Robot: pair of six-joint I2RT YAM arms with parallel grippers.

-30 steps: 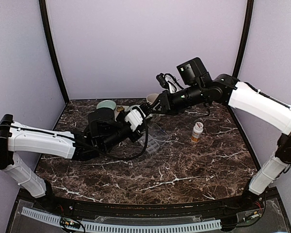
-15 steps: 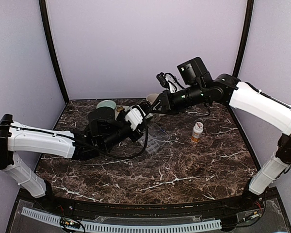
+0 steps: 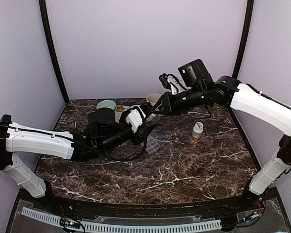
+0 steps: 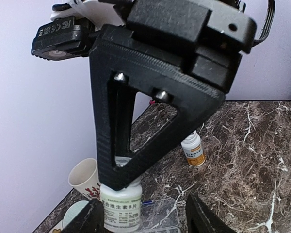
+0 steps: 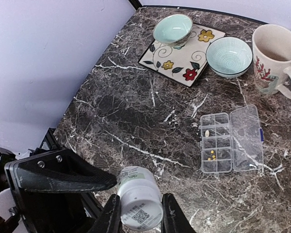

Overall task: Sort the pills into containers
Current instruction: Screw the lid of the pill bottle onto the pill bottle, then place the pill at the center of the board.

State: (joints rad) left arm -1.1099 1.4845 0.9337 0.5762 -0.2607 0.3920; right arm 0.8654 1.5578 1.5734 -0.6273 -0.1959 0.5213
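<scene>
1. The right hand is closed on a white bottle. One finger presses each side of the bottle, which is held above the counter.
2. The left hand is open and holds nothing. In its own wrist view the two fingers stand well apart, with the white bottle just beside one of them and a clear gap to the other.
3. The two hands meet over the middle of the counter. The right wrist view shows one left finger reaching in beside the bottle's labelled body; whether it touches the bottle cannot be told.
4. The organiser box lies flat on the counter with its clear lid swung open to one side. In the top view it sits just beyond the left hand, between that hand and the amber bottle.
5. Some of its compartments are filled: a pale pill lies in one near the top of the box, and a few yellow pills lie in one lower down.
6. The amber bottle stands upright with its white cap on, well apart from both hands.
7. Further back on the counter is a flower-patterned tile with one pale green bowl on it. A second bowl sits at the tile's edge, and a cream mug stands beside that bowl.
</scene>
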